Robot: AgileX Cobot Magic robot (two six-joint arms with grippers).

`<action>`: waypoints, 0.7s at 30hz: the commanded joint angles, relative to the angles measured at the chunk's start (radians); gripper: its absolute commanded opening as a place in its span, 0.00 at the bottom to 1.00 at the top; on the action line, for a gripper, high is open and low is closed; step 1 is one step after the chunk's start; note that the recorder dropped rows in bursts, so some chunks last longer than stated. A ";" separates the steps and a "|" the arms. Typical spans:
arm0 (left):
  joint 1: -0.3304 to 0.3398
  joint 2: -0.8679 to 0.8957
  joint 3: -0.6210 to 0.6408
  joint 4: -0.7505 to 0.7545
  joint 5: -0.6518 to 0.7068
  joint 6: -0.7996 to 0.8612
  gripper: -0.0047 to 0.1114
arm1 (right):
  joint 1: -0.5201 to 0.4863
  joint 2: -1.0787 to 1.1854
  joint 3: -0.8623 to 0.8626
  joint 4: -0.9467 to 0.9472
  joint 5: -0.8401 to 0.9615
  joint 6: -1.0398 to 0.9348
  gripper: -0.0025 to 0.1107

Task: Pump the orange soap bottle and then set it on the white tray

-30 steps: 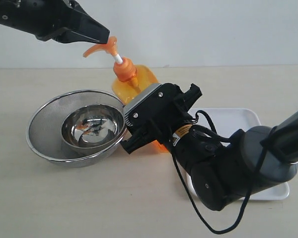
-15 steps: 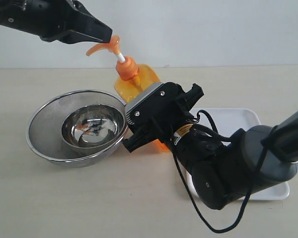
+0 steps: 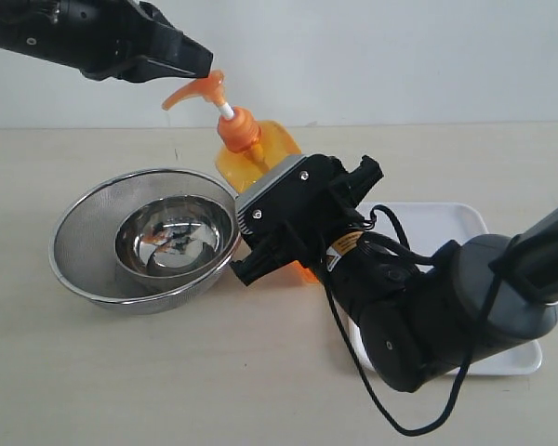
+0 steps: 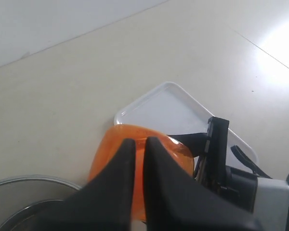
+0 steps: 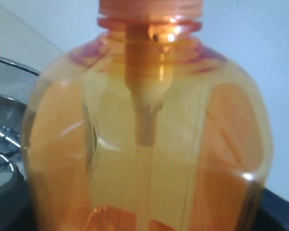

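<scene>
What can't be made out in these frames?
- Base of the orange soap bottle: exterior view, behind the right hand; right wrist view, cut off by the bottom edge.
- Pump head: left wrist view, under the fingers of the left hand; right wrist view, cut off by the top edge.
- Near part of the white tray: exterior view, covered by the right arm.

The orange soap bottle is seen tilted, its pump head leaned toward the left, between a mesh strainer and the white tray. Its lower body is covered by the right gripper, whose jaws are clasped on either side of it. The pump head is met from above by the tip of the left gripper, its fingers pressed together. A shiny steel bowl is nested in the strainer. The tray is partly hidden by the right arm on the beige table.
</scene>
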 commanded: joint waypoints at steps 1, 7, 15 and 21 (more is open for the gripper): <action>-0.009 0.047 0.060 0.085 0.039 0.007 0.08 | 0.008 -0.014 -0.004 -0.056 -0.013 0.025 0.03; -0.009 0.047 0.059 0.083 0.039 0.007 0.08 | 0.008 -0.014 -0.004 -0.056 -0.013 0.025 0.03; -0.009 0.047 0.059 0.083 0.037 0.007 0.08 | 0.008 -0.014 -0.004 -0.056 -0.013 0.027 0.03; -0.009 0.028 0.059 0.083 -0.010 0.012 0.08 | 0.008 -0.014 -0.004 -0.049 -0.013 0.042 0.03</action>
